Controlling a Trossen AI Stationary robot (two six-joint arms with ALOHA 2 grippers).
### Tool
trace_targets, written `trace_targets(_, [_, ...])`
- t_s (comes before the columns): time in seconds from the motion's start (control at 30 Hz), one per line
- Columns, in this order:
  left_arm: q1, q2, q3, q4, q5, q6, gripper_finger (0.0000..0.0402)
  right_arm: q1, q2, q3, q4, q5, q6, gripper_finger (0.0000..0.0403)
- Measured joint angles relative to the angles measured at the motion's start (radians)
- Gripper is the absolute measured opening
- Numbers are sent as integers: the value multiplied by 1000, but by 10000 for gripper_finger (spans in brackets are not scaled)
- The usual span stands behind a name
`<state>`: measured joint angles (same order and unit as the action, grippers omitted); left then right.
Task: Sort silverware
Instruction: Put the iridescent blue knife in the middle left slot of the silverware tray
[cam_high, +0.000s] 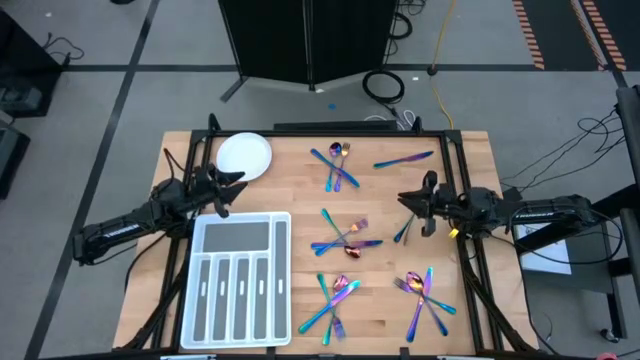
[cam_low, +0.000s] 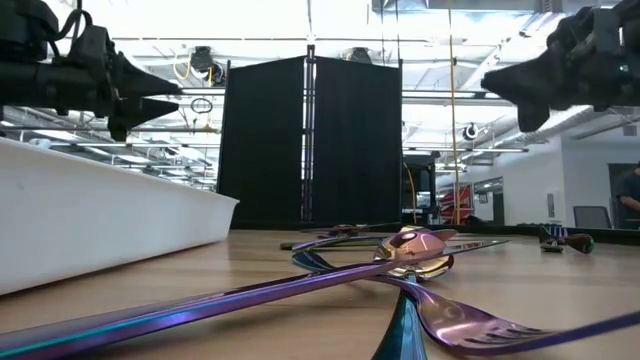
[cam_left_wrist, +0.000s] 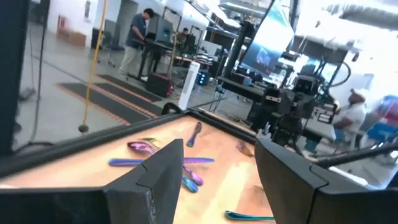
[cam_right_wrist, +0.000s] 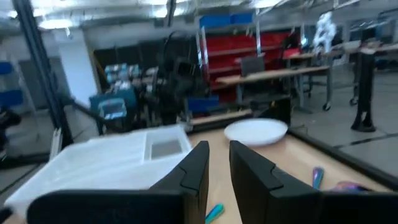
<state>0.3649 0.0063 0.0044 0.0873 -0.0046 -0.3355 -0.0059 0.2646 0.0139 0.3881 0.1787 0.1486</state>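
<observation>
Hanging w/ narrow-gapped, empty fingers, the right gripper (cam_high: 424, 203) is nearest a teal utensil (cam_high: 404, 231) lying slanted just below it; left gripper (cam_high: 222, 191) half open.

silverware (cam_high: 345, 240): glossy iridescent metal; tray (cam_high: 240, 280): opaque plastic; table (cam_high: 300, 170): matt wood; plate (cam_high: 244, 156): smooth white

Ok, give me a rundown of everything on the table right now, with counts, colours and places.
Silverware: four loose clusters, a lone knife at the back, plus a single piece under the right hand, rainbow blue-purple-gold, over the table's middle and right; exact count cannot be told.
Tray: one, opaque white, compartments empty, front left.
Plate: one, white, round, empty, back left.
Table: one, light wood.
Left hand: open, empty, between plate and tray.
Right hand: narrow gap between the fingers, empty, at the right.
</observation>
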Motion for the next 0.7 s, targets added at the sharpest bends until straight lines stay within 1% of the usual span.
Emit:
trace_targets(0.13, [0,0,0,1,49,-27,200,0,1,0,3,8,-25,52])
trace_targets(0.2, [0,0,0,4,80,-68,200,0,3,0,5,7,-24,52])
trace_targets(0.33, [-2,15,14,2,192,-104,200,0,10,0,18,3,18,52])
trace_targets(0.4, [-10,44,44,3,212,-100,200,0,22,0,29,0,26,52])
trace_targets(0.53, [-36,151,128,7,210,-40,200,0,59,0,41,-17,37,52])
trace_targets(0.63, [-55,272,207,2,206,26,200,0,99,1,60,-22,49,52])
trace_targets(0.7, [-68,370,272,-25,181,74,200,0,125,1,79,-19,47,52])
